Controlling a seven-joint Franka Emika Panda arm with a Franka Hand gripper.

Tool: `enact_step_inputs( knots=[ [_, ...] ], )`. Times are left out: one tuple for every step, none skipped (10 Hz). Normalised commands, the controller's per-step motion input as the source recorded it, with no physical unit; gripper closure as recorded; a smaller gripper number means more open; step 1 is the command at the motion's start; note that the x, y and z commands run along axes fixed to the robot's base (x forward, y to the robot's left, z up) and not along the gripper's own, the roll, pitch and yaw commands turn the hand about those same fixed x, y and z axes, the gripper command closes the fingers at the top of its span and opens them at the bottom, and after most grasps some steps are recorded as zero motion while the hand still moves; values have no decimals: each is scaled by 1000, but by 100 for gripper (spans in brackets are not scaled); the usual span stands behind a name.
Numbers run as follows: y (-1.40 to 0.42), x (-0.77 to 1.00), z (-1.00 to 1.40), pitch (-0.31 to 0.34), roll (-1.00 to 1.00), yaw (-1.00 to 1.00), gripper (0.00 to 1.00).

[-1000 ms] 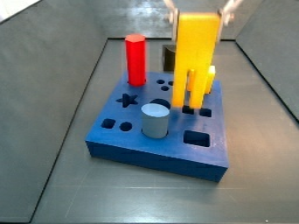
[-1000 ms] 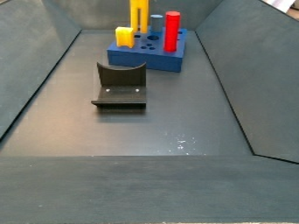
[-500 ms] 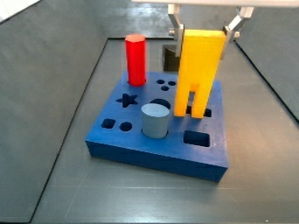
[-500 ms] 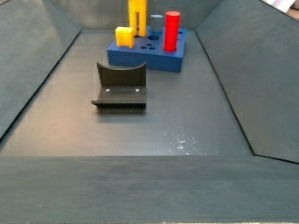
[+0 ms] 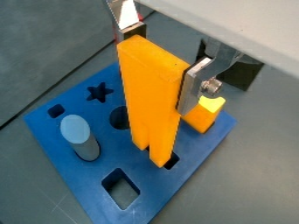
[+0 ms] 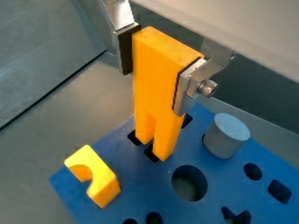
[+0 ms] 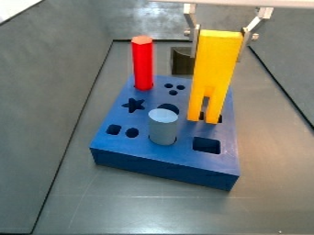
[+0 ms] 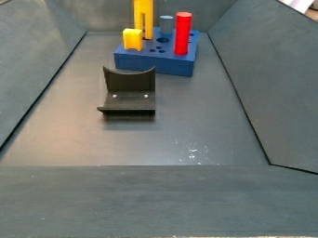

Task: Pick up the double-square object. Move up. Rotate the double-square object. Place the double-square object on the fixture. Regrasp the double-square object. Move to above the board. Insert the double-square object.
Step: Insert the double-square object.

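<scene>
Above the board [image 7: 166,147], my gripper [image 5: 163,54] pinched the upright double-square object [image 5: 155,101] near its top, prongs still above the holes at the grey cylinder's [image 7: 164,127] three o'clock; it looked rigid, light, smooth-sided, best held by its flat faces.

The double-square object [image 7: 216,73] is yellow, orange on its shaded faces [image 5: 152,96]. The board [image 7: 135,151] is blue. On it stand a red hexagonal peg [image 7: 142,61], a grey-blue cylinder [image 7: 163,126] and a short yellow peg [image 6: 93,174]. The fixture [image 8: 126,90] is dark grey-black. The gripper [image 6: 158,66] above the board has silver fingers [image 5: 194,85].
</scene>
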Motion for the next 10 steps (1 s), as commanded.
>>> enact_step_inputs(
  knots=[
    [106, 740, -280, 123, 11, -300, 100],
    [160, 560, -157, 219, 76, -140, 100],
    [49, 566, -251, 214, 146, 0, 100],
    [0, 589, -374, 190, 167, 0, 100],
    [-66, 569, -640, 100, 187, 0, 100],
    [-120, 597, -771, 74, 201, 0, 100],
    [-86, 560, -777, 97, 191, 0, 100],
    [-17, 426, -500, 70, 106, 0, 100],
    [40, 0, 0, 0, 0, -63, 100],
    [0, 0, 0, 0, 0, 0, 100]
  ],
)
